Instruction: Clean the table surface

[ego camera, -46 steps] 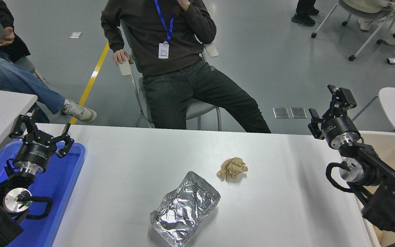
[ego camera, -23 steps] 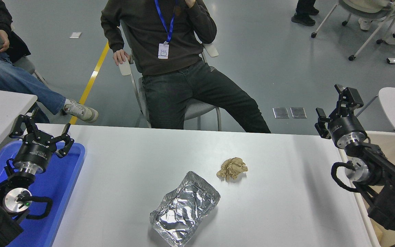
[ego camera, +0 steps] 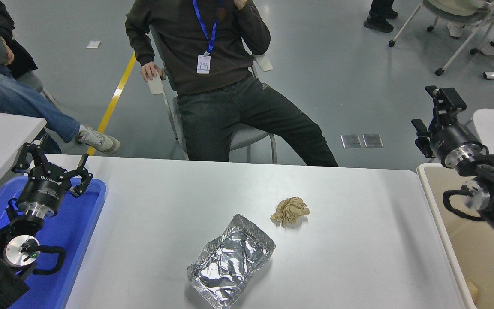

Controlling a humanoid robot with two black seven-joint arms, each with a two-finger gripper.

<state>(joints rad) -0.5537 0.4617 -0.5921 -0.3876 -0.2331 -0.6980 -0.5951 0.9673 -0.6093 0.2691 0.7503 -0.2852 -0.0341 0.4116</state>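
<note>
**Right arm off to the side, two items on tabletop**

White matte table surface (ego camera: 358,257) fills the foreground, bearing a crumpled silver foil pouch (ego camera: 231,260) and a brown paper wad (ego camera: 290,211), apart. Left gripper (ego camera: 52,165) parked over blue plastic tray (ego camera: 86,240), jaws spread. Right gripper (ego camera: 435,113), empty, jaws spread, has moved rightward over beige plastic bin (ego camera: 435,201). A seated person (ego camera: 217,73) is beyond the far edge.

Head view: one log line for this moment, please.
left end effector open, over tray | right end effector open, above bin | table: foil, paper wad uncleared
</note>
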